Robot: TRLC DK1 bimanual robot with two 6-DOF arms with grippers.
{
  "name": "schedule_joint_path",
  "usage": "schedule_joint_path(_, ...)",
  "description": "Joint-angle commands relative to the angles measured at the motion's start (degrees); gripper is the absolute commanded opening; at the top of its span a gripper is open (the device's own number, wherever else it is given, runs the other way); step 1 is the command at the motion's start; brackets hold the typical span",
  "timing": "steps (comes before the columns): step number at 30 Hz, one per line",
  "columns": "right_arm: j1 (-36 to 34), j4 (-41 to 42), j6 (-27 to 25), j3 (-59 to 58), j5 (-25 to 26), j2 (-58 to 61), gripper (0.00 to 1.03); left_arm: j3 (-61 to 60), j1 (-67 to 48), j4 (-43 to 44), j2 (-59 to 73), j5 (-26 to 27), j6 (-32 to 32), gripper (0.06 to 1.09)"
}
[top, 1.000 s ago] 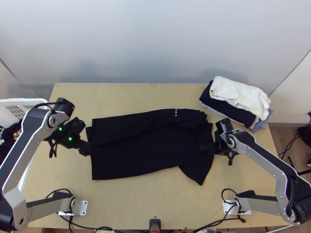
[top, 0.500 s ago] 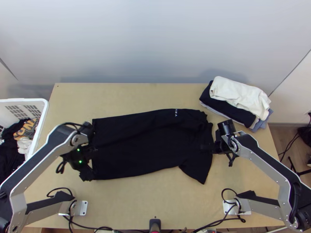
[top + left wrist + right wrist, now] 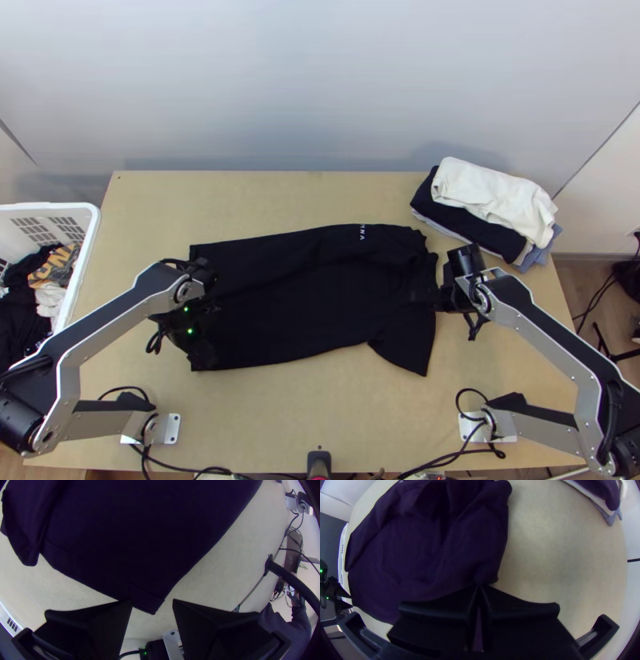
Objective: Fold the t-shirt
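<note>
The black t-shirt (image 3: 304, 296) lies long and fairly flat across the middle of the counter (image 3: 280, 416), with one sleeve (image 3: 404, 344) angled toward the near edge and some wrinkles at the end by the right arm. The left gripper (image 3: 204, 356) is at the near corner of the opposite end, jaws wide, and its wrist view shows the corner in the gap between them. The right gripper (image 3: 426, 298) has its jaws closed on the shirt's edge. A stack of folded clothes (image 3: 488, 196) sits at the far right, and a white basket (image 3: 90, 240) of clothes stands at the left
</note>
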Motion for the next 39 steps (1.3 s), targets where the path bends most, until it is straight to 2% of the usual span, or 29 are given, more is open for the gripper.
schedule_joint_path(1, -0.1, 0.1, 0.5, 0.6, 0.0, -1.2, 0.03, -1.8, -0.7, 0.7, 3.4, 0.1, -0.9, 0.66)
schedule_joint_path(14, 0.1, 0.1, 0.9, 0.4, 0.0, -1.8, 0.03, -3.5, -0.9, -1.2, 2.1, -1.7, -1.1, 0.66)
schedule_joint_path(22, 0.7, 0.1, 1.7, 0.5, 0.0, -1.8, 0.03, -4.4, -2.9, 2.7, 2.5, -1.0, -2.4, 0.66)
schedule_joint_path(23, 0.8, 0.1, 1.8, 0.4, 0.0, -1.9, 0.03, -4.5, -3.1, 2.9, 2.5, -0.5, -2.4, 0.63)
schedule_joint_path(24, 0.8, 0.1, 1.9, 0.3, 0.0, -2.0, 0.03, -4.6, -3.3, 4.0, 2.6, -0.2, -2.9, 0.49)
schedule_joint_path(25, 0.8, 0.1, 1.9, 0.3, 0.0, -2.2, 0.03, -4.6, -3.2, 5.2, 2.7, 0.7, -3.8, 0.23)
schedule_joint_path(26, 0.9, 0.1, 1.9, 0.2, 0.0, -2.4, 0.03, -4.6, -2.9, 5.3, 2.9, 2.5, -3.8, 0.09)
schedule_joint_path(34, 1.3, -1.9, 1.6, 0.3, -0.3, -4.9, 0.03, -4.8, -0.5, 6.9, 3.5, 3.5, -4.3, 0.10)
schedule_joint_path(39, 2.5, -4.2, 0.0, 0.8, -3.2, -8.7, 0.03, -1.3, 5.4, 3.7, 2.9, 3.5, -0.3, 0.10)
